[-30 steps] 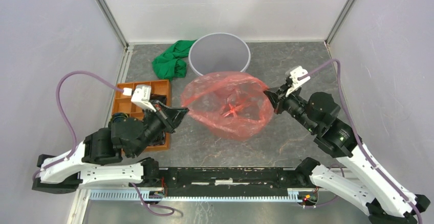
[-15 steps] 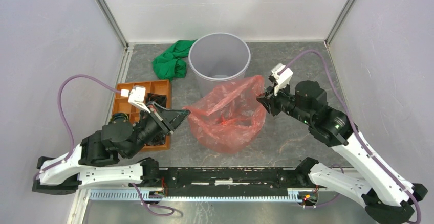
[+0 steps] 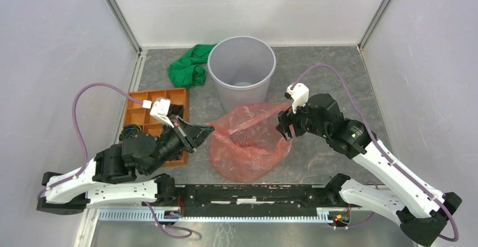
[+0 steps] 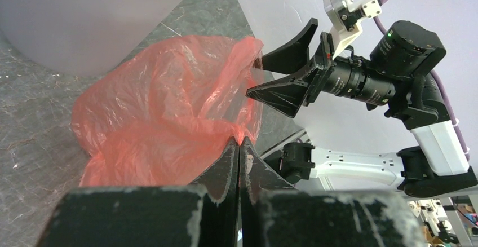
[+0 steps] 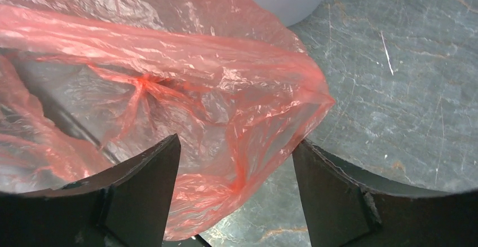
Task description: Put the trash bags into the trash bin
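The red translucent trash bag [image 3: 248, 142] hangs from my left gripper above the grey table floor in front of the light-grey trash bin [image 3: 242, 66], which stands upright at the back. My left gripper [image 3: 208, 128] is shut on the bag's left edge; in the left wrist view its closed tips [image 4: 240, 142] pinch the red film [image 4: 163, 111]. My right gripper [image 3: 283, 124] stands open at the bag's right edge. In the right wrist view the bag [image 5: 186, 100] hangs loose between the spread fingers [image 5: 152, 168], not gripped. The bin's wall [image 4: 73, 27] rises behind the bag.
A green cloth [image 3: 189, 66] lies left of the bin. An orange compartment tray [image 3: 141, 111] sits at the left, partly under my left arm. Grey walls close in the table on three sides.
The right gripper has opened and let go of the bag's right edge. The bag, stretched wide before, has sagged and collapsed toward the front. The right arm moved lower.
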Available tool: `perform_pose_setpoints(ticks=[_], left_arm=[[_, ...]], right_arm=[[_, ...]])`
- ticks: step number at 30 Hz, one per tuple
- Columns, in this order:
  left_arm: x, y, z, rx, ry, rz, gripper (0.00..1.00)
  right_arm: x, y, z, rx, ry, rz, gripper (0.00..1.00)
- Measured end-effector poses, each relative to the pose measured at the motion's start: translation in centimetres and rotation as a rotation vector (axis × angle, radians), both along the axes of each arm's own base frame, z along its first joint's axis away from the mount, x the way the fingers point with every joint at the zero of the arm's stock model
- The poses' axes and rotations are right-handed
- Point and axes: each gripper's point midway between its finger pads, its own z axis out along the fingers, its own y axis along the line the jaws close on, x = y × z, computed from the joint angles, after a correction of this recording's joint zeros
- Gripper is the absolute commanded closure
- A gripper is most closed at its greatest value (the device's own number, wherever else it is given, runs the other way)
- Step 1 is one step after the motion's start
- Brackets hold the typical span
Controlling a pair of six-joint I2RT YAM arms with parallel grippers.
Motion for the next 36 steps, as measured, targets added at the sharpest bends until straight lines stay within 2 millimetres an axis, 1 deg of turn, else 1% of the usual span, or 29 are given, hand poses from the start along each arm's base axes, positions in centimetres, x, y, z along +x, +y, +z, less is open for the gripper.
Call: perform_pose_setpoints(ticks=[6,8,10,12,15,16,19,20,24,26,28,30,34,35,36], left_arm=[[-0.1,0.0,0.0,0.0,0.001,-0.004,0.98],[-0.1,-0.1,0.0,0.0,0.001,-0.004,0.98],[0.0,-0.1,-0.1,0.001,0.001,-0.004,0.98],[0.0,-0.1,-0.1,0.002,0.001,-0.004,0.98],[0.0,-0.2,-0.2,0.005,0.002,-0.004,0.98],[0.0,-0.2,-0.2,0.007,0.002,-0.004,0.98],[0.0,-0.3,-0.3,0.011,0.003,-0.004,0.98],[0.0,-0.3,-0.3,0.011,0.003,-0.004,0.98],[0.0,-0.5,-0.2,0.01,0.003,-0.004,0.98],[0.0,-0.5,-0.3,0.011,0.003,-0.004,0.98],[0.1,-0.6,-0.3,0.011,0.003,-0.004,0.98],[0.1,-0.7,-0.2,0.008,0.002,-0.004,0.98],[0.1,-0.9,-0.2,0.01,0.002,-0.004,0.98],[0.2,-1.1,-0.4,0.019,0.004,-0.004,0.98],[0.2,-1.1,-0.4,0.021,0.005,-0.004,0.98]], right_arm=[[0.0,-1.3,-1.4,-0.019,0.018,-0.077,0.17],[-0.6,-2.1,-1.9,-0.006,0.02,-0.105,0.17],[-1.1,-2.8,-1.8,0.019,0.01,-0.13,0.17],[-1.6,-3.3,-1.3,0.052,-0.004,-0.147,0.21],[-1.9,-3.4,-0.6,0.101,-0.02,-0.154,0.28],[-2.0,-3.3,-0.5,0.118,-0.025,-0.154,0.31],[-1.9,-2.6,-1.0,0.142,-0.014,-0.142,0.46],[-1.8,-2.4,-1.2,0.144,-0.007,-0.142,0.48],[-1.1,-1.9,-2.0,0.13,0.008,-0.148,0.49],[-1.0,-2.0,-2.5,0.116,0.007,-0.156,0.52],[-0.8,-2.3,-2.5,0.107,-0.004,-0.165,0.54],[-0.7,-2.5,-2.3,0.111,-0.024,-0.175,0.54],[-0.3,-3.2,-2.2,0.108,-0.056,-0.206,0.51],[-0.1,-3.6,-3.0,0.088,-0.059,-0.222,0.52],[-0.1,-3.6,-3.1,0.084,-0.059,-0.224,0.56]])
